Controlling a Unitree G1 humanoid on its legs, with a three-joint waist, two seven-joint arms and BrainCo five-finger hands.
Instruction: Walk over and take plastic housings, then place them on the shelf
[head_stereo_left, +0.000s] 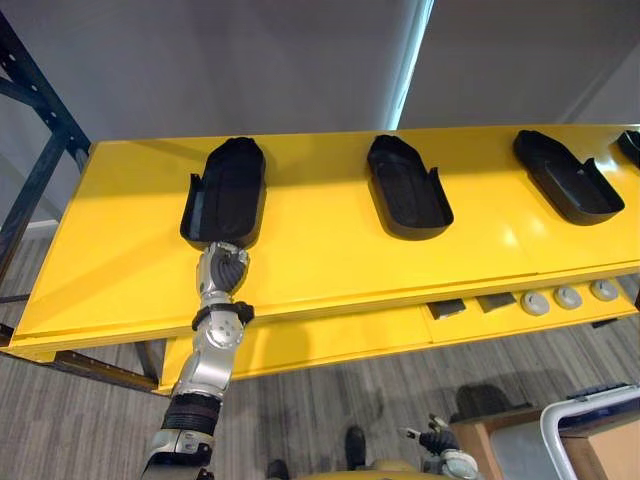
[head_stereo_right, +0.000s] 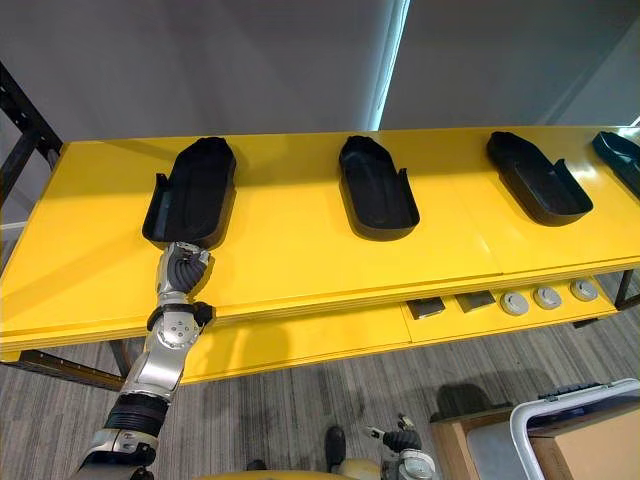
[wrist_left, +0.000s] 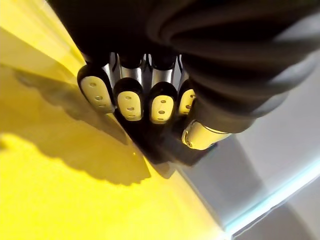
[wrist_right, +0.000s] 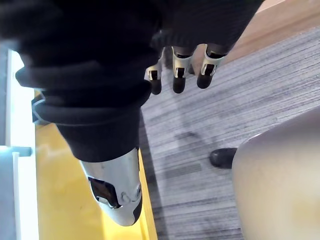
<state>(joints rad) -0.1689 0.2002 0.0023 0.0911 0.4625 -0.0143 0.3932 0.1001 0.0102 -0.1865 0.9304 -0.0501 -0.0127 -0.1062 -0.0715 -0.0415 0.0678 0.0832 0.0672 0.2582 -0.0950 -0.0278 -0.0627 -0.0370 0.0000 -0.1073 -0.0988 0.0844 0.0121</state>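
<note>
Several black plastic housings lie on the yellow shelf top (head_stereo_left: 320, 262). The leftmost housing (head_stereo_left: 228, 190) rests flat on it, and my left hand (head_stereo_left: 222, 268) is at its near end, fingers curled onto the housing's edge (wrist_left: 165, 145) with the thumb (wrist_left: 200, 136) beside them. A second housing (head_stereo_left: 406, 188) lies mid-shelf, a third (head_stereo_left: 567, 178) further right, and another (head_stereo_right: 620, 152) at the far right edge. My right hand (wrist_right: 180, 75) hangs low over the carpet with its fingers relaxed and holding nothing.
A lower yellow shelf holds grey round discs (head_stereo_left: 568, 297) and small dark blocks (head_stereo_left: 447, 308). A dark rack post (head_stereo_left: 40, 150) stands at the left. A white-rimmed bin and a wooden box (head_stereo_left: 590, 430) sit on the floor at the lower right.
</note>
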